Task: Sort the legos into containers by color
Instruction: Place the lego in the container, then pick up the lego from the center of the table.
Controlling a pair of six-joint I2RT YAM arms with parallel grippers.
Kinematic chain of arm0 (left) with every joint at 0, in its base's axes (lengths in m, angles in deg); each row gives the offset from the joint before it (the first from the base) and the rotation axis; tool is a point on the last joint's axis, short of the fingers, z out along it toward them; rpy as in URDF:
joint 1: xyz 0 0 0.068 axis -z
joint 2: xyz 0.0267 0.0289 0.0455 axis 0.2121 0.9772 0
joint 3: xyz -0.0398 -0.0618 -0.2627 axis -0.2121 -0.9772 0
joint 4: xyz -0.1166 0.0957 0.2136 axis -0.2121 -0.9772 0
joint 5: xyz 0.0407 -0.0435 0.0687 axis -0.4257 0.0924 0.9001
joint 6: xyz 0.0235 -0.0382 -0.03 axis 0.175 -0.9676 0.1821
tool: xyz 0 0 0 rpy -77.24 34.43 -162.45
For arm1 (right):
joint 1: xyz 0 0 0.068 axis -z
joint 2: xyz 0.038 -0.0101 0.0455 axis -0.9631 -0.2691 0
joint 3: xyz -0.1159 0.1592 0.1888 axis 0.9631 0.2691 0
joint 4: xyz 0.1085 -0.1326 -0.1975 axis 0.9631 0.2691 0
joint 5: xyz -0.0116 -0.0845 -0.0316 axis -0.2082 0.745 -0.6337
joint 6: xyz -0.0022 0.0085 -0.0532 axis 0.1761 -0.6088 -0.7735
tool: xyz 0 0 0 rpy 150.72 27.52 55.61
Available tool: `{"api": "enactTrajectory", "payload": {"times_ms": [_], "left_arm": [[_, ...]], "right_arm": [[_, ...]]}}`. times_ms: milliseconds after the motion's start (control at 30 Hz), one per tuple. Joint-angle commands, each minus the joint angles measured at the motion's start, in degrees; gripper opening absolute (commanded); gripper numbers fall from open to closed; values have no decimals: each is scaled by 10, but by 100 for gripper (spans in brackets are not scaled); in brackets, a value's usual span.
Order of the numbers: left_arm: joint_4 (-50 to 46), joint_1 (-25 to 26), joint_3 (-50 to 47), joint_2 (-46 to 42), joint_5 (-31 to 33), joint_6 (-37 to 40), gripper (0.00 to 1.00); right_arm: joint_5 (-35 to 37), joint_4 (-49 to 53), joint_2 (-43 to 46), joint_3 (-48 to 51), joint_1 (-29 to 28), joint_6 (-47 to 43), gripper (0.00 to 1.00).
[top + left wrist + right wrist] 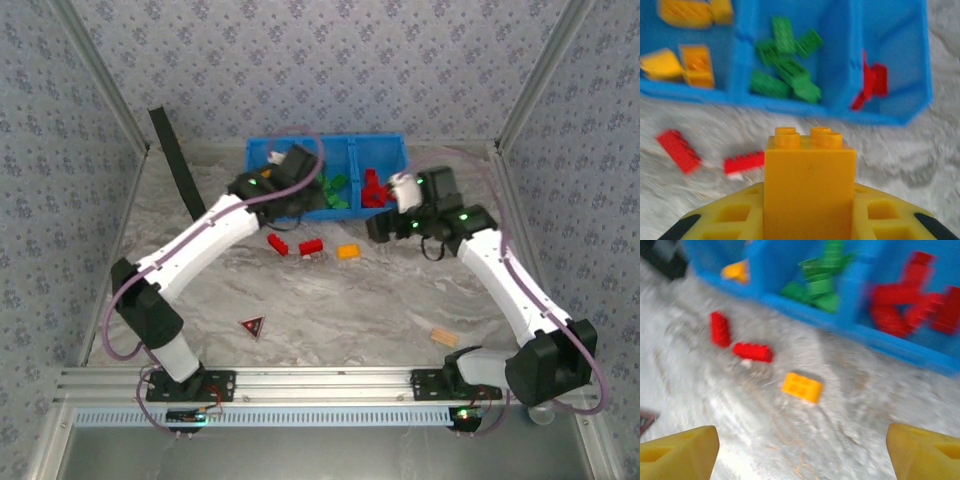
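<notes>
My left gripper (810, 212) is shut on an orange lego (810, 172), held upright with its studs toward the blue container (840, 107). In the top view the left gripper (298, 203) hangs at the container's (325, 140) front edge. Orange legos (695, 70) fill its left compartment, green ones (785, 75) the middle, red ones (872, 82) the right. Two red legos (277, 243) (311, 247) and an orange lego (348, 252) lie on the table before it. My right gripper (382, 228) (802, 450) stands open above the table, short of that orange lego (801, 387).
A dark red-edged triangle (252, 325) lies near the front left. A flat tan block (444, 337) lies near the right arm's base. A black strip (175, 165) leans at the back left corner. Patterned walls close in the table's sides and back.
</notes>
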Motion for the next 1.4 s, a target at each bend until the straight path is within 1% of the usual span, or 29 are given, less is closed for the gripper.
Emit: {"api": "enactTrajectory", "payload": {"times_ms": [0, 33, 67, 167, 267, 400, 567, 667, 767, 800, 867, 1033, 1133, 1367], "left_arm": [[-10, -60, -15, -4, -31, 59, 20], [-1, -78, -18, -1, -41, 72, 20], [-2, -94, -14, 7, -46, 80, 20], [0, -134, 6, 45, -77, 98, 20], [5, -165, 34, 96, -109, 106, 20], [-5, -181, 99, 178, -131, 120, 20], [-45, -194, 207, 285, -131, 135, 22], [-54, -206, 242, 329, -141, 131, 23], [-57, -215, 264, 361, -158, 124, 28], [-58, -217, 270, 367, -162, 124, 30], [-62, -219, 281, 379, -169, 125, 39], [-61, -223, 281, 373, -174, 131, 51], [-59, -228, 280, 359, -178, 137, 54], [-45, -240, 260, 300, -201, 141, 56]], "right_arm": [[-69, -56, 5, 25, -54, -159, 89], [-100, -66, 4, 36, -69, -209, 89], [-105, -80, 4, 46, -87, -248, 91], [-73, -86, -14, 46, -132, -338, 92], [-36, -54, -56, 12, -167, -410, 93], [-7, -34, -111, -20, -198, -463, 94], [9, -43, -179, -64, -212, -497, 93], [15, -43, -223, -90, -215, -513, 91], [16, -39, -263, -114, -215, -527, 90], [16, -37, -276, -120, -214, -531, 90], [18, -28, -306, -141, -213, -538, 88], [41, -25, -370, -172, -211, -552, 86], [49, -29, -400, -186, -210, -558, 85], [51, -8, -458, -235, -198, -562, 84]]}}
